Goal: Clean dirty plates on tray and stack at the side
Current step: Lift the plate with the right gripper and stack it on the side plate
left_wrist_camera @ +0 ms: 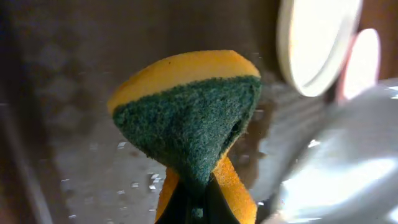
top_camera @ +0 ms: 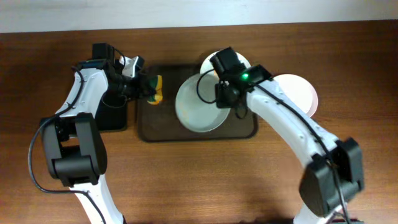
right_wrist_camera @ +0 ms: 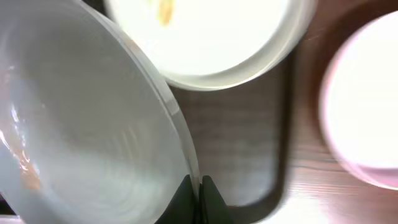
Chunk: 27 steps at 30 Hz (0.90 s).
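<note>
Left gripper (left_wrist_camera: pixel 196 210) is clenched on a yellow-and-green sponge (left_wrist_camera: pixel 189 118), green side outward, hanging over the left end of the tray (top_camera: pixel 149 127), whose wet floor shows droplets. Just to its right the held plate (top_camera: pixel 198 107) stands tilted over the tray's middle, pinched by the right gripper (right_wrist_camera: pixel 199 194), whose fingers are closed on the rim. Sponge and plate are near but apart, so the step in hand looks like moving this 1 plate, with the wipe not in contact. Behind it, at the tray's far right corner, the smeared plate (right_wrist_camera: pixel 205 43) lies flat with an orange streak on it and seems to wait its turn. Off the tray's right edge, the plate on the table (top_camera: pixel 301 93) sits alone, likely the start of the stack. Next, the right gripper needs to set the tilted plate down and let go of the rim. A faint orange fleck near the plate's low edge suggests where to rub.
</note>
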{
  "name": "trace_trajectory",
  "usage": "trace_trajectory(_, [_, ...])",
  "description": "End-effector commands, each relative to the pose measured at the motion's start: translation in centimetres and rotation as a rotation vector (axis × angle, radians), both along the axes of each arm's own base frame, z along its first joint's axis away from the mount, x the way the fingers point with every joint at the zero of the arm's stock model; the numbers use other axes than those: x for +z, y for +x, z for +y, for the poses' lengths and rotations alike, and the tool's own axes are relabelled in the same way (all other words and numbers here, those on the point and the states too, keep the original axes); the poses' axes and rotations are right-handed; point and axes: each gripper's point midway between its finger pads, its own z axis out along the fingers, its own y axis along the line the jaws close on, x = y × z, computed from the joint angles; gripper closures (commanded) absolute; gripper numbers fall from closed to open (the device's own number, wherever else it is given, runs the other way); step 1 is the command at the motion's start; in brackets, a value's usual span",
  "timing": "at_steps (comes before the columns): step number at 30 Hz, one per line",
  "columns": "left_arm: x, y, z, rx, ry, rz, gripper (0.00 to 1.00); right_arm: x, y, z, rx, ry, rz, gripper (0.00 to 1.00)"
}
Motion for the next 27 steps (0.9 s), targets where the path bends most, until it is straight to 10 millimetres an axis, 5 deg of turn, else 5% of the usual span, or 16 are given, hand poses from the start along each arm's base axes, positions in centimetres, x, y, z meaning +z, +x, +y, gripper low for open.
trace_trajectory(1, [-0.5, 0.6, 1.4, 0.002, 0.109, -0.023, 0.99, 5.1, 1.4, -4.1, -0.091, -0.212, -0.203, 0.96])
trace_trajectory(4, [-0.6, 0.7, 1.5, 0.005, 0.119, -0.026, 0.99, 7.4, 1.1, -4.9, -0.110, -0.414, -0.316, 0.96])
trace_trajectory(10, [-2.0, 0.4, 1.4, 0.010, 0.257, -0.005, 0.99, 12.6, -1.1, -0.7, -0.064, -0.677, -0.589, 0.96])
trace_trajectory(15, [-2.0, 0.9, 0.1, -0.018, 0.281, -0.040, 0.99, 13.2, -1.7, 0.1, -0.071, -0.679, -0.628, 0.96])
trace_trajectory(21, [-2.0, 0.9, 0.1, -0.017, 0.280, -0.044, 0.99, 11.5, -1.5, 0.5, -0.114, -0.477, -0.561, 0.96])
trace_trajectory(24, [-2.0, 0.9, 0.1, -0.017, 0.280, -0.044, 0.99, 10.5, -1.3, -0.3, -0.107, -0.230, -0.413, 0.96])
trace_trajectory(27, [-2.0, 1.0, 0.1, -0.017, 0.281, -0.045, 0.99, 11.2, -0.7, -3.3, -0.107, 0.025, -0.292, 0.96])
